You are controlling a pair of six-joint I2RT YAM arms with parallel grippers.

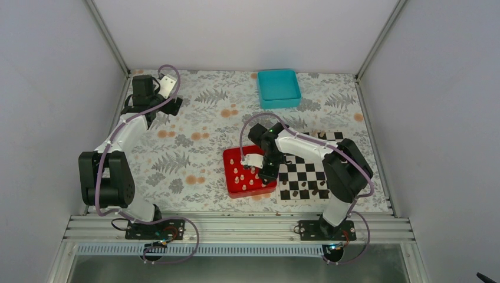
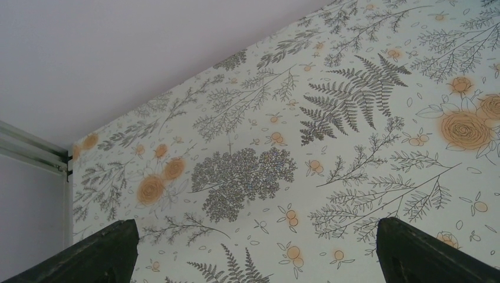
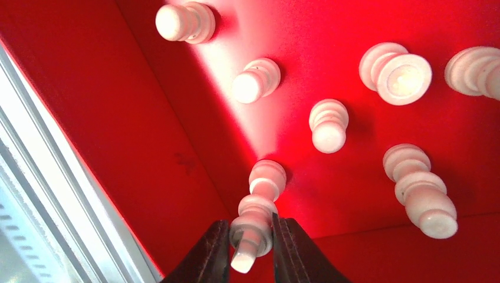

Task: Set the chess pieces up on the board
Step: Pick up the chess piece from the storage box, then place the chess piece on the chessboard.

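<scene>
A chess piece point(image 3: 255, 215) in the red tray point(image 3: 147, 118) is grasped by the right hand point(image 3: 250, 239); the left hand point(image 2: 255, 227) is released.

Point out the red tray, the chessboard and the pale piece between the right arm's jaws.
red tray point(image 1: 231, 160): top view, bare floor by its left wall.
chessboard point(image 1: 301, 169): top view, bare squares near its middle.
pale piece point(image 3: 252, 230): right wrist view, its ringed body, mid-length.

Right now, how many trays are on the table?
2. The red tray lies left of the board, under the right tool, which pinches a pale piece; the teal tray sits farther back. No others seem hidden.
</scene>
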